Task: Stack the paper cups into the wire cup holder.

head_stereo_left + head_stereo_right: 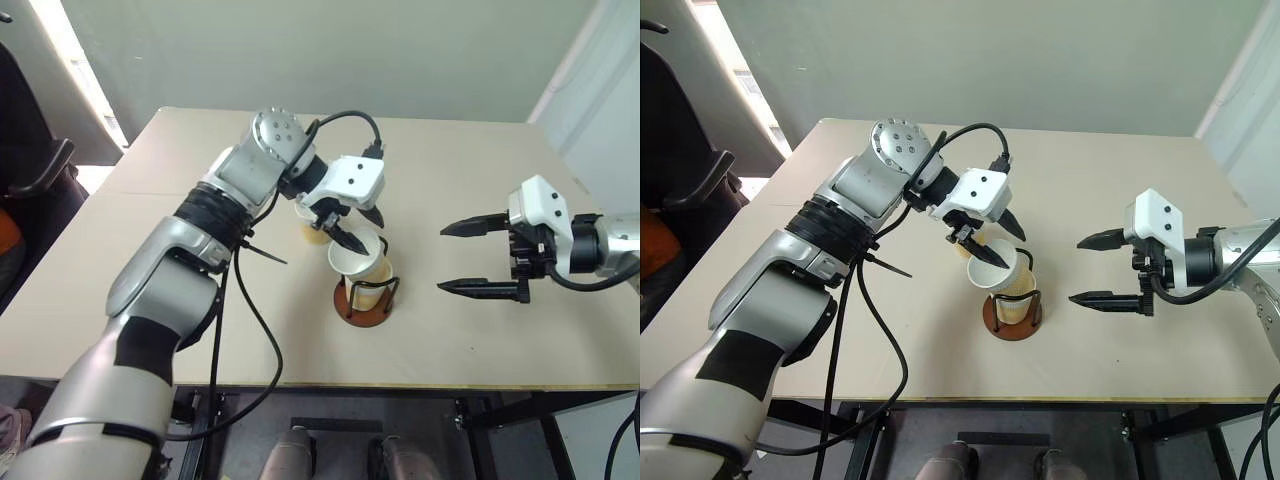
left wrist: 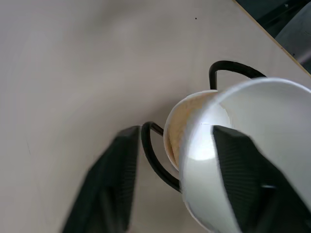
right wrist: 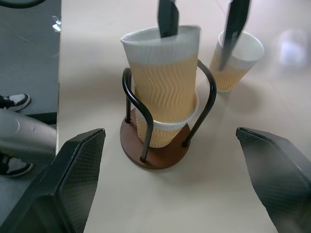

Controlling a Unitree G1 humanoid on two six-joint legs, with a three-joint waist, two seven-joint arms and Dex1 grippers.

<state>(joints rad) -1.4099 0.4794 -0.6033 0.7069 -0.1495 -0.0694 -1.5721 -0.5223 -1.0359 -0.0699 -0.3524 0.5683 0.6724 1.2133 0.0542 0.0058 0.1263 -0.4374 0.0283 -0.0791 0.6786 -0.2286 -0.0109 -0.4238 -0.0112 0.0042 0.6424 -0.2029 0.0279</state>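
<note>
The wire cup holder (image 1: 365, 298) stands upright on the pale counter (image 1: 130, 290), and a paper cup sits nested inside its black loops with a second paper cup (image 1: 357, 256) on top of it, tilted, its white mouth open upward. The left gripper (image 1: 362, 229) hangs just above the holder, one black finger reaching inside the top cup's rim and the other outside it, jaws apart, while a third paper cup (image 1: 313, 226) stands just behind the holder, partly hidden by that gripper. Well to the right of the holder, the right gripper (image 1: 478, 258) hovers over the counter with its jaws spread wide, pointing toward the holder and empty.
</note>
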